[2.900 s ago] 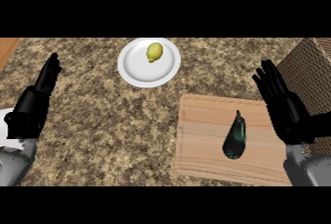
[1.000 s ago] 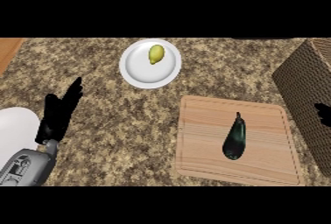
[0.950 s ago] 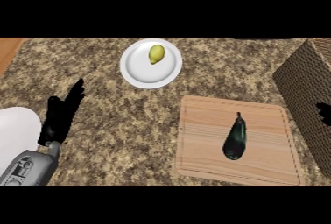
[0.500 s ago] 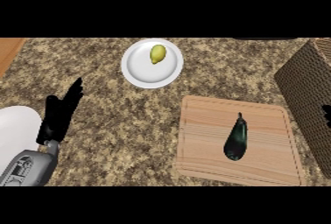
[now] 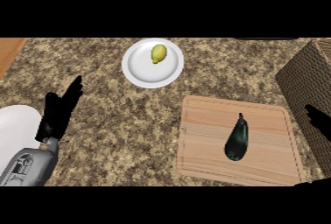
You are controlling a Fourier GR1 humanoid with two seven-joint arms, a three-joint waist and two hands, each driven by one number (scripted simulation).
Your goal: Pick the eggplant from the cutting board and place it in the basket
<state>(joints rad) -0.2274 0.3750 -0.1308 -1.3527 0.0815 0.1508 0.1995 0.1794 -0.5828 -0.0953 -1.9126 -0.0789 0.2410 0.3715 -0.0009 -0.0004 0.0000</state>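
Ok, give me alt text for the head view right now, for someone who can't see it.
A dark eggplant lies untouched on a wooden cutting board on a speckled counter, beside a wicker basket at the right edge. The left hand rests open at left; the right hand barely shows at the right edge. A white plate holds a yellow-green fruit.

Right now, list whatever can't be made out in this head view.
- Right hand: only a dark part shows at the right edge; its fingers cannot be judged.
- Basket: cut off by the right edge; its opening and inside are out of view.
- White object at the left edge: cut off, partly behind the left hand.
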